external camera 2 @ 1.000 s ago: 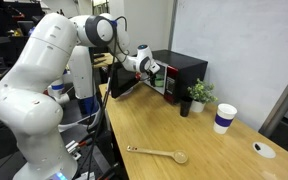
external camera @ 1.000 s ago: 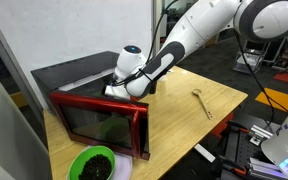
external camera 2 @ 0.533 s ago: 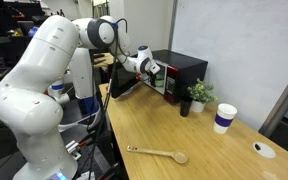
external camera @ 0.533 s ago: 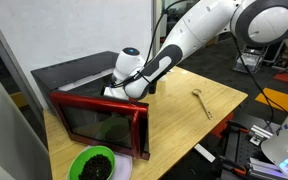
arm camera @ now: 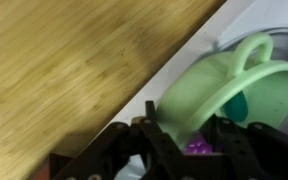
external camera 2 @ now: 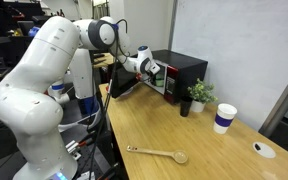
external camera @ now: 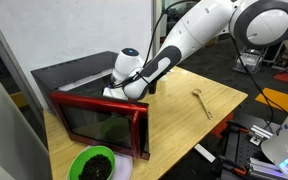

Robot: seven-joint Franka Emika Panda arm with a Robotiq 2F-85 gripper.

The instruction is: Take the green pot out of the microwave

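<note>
The microwave (external camera: pixel 72 74) has a dark body, and its red-framed door (external camera: pixel 100 122) hangs open toward the table. It also shows in an exterior view as a dark box (external camera 2: pixel 185 70). In the wrist view the pale green pot (arm camera: pixel 209 95) fills the lower right, with purple showing inside it. My gripper (arm camera: pixel 189 138) has its dark fingers (arm camera: pixel 156 135) on either side of the pot's wall, closing on it. In both exterior views the wrist (external camera: pixel 127 85) reaches into the microwave's opening, and the pot itself is hidden in one of them.
A bright green bowl of dark stuff on a white plate (external camera: pixel 92 165) sits at the table's near corner below the door. A wooden spoon (external camera: pixel 202 103) lies on the table (external camera: pixel 179 125). A small plant (external camera 2: pixel 197 95) and a paper cup (external camera 2: pixel 224 118) stand beside the microwave.
</note>
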